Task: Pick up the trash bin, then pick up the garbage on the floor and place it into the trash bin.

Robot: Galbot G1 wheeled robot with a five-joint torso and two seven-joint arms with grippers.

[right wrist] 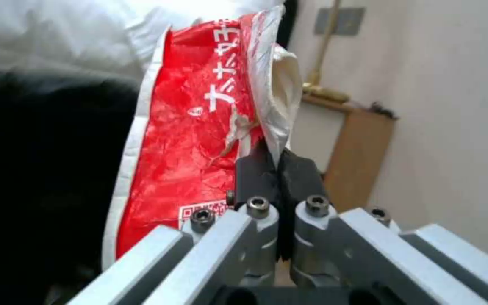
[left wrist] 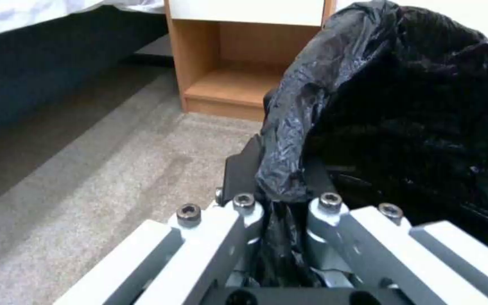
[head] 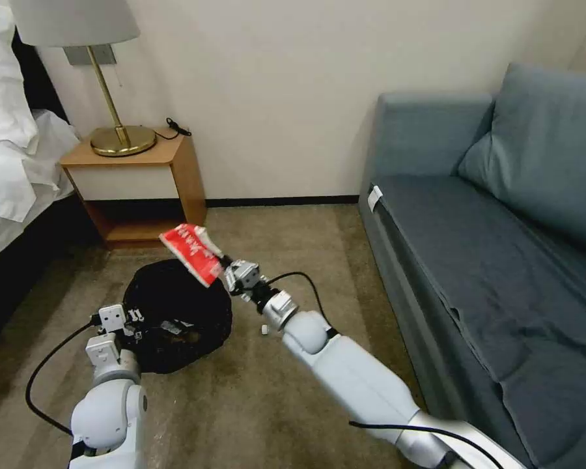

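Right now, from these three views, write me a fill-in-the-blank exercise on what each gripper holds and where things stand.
1. The right gripper is shut on the red-white ____.
2. The left gripper pinches the black ____ lining the trash bin.
3. The packet hangs above the bin's ____.
4. The lamp stands on the wooden ____ beside the bed.

Missing words: snack packet; bag; opening; nightstand.

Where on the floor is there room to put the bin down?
Bare carpet lies between the nightstand and the sofa, and more between the trash bin and the sofa's front edge. It is crowded at the bin: the left gripper pinches its bag and the right gripper holds the snack packet above it.
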